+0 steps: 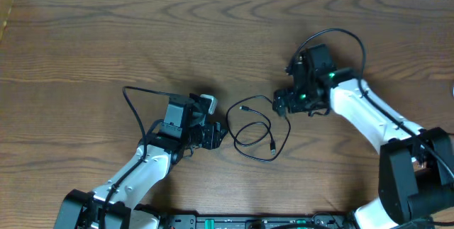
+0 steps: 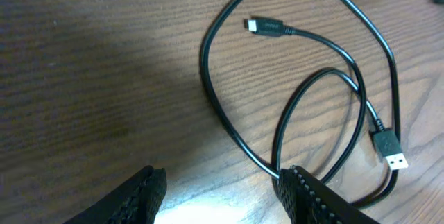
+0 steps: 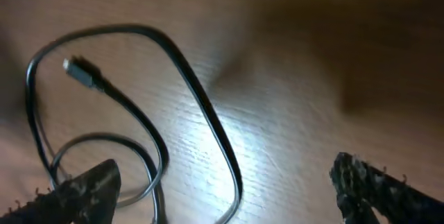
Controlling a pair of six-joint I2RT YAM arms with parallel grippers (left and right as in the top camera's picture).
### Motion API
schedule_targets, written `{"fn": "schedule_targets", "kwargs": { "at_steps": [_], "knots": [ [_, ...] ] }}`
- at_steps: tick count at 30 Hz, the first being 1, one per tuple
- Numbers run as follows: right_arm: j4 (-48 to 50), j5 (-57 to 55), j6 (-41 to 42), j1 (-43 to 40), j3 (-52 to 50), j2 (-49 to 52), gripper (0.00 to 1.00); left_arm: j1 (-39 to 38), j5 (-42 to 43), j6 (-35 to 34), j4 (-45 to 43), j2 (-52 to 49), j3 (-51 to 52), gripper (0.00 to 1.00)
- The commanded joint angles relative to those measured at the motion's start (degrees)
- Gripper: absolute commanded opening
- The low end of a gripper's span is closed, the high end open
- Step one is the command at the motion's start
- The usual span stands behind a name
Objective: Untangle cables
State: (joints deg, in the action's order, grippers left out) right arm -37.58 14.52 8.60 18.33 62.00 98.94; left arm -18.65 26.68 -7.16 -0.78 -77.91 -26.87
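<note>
**No writing that can be read**

No word, number, brand or sign is legible in any of the three views. The flat plug of the black cable lies to the right of the fingers of the left gripper. It has faint marks on its collar, but they are too small to make out as letters or a symbol.
</note>
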Motion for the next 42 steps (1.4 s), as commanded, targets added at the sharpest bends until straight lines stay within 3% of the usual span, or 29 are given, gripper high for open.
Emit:
{"fn": "schedule_targets", "kwargs": {
  "at_steps": [1, 9, 26, 42],
  "knots": [
    [6.10, -2.56, 2.95, 3.30, -4.85, -0.48, 0.94, -0.09, -0.26, -1.11, -0.63, -0.28, 0.02, 0.58],
    [16.76, -2.19, 8.81, 6.56, -13.66, -0.46, 0.94, -0.09, -0.24, -1.29, -1.09, -0.28, 0.02, 0.58],
    [13.18, -4.02, 13.49, 7.28, -16.92, -0.48, 0.94, -2.12, -0.44, -4.09, -6.32, -0.96, 0.02, 0.57],
    [12.59, -4.81, 15.65, 7.61, -17.92, -0.48, 0.95, -3.34, 1.49, -9.49, -16.09, -13.84, 0.02, 0.57]
  ]
}}
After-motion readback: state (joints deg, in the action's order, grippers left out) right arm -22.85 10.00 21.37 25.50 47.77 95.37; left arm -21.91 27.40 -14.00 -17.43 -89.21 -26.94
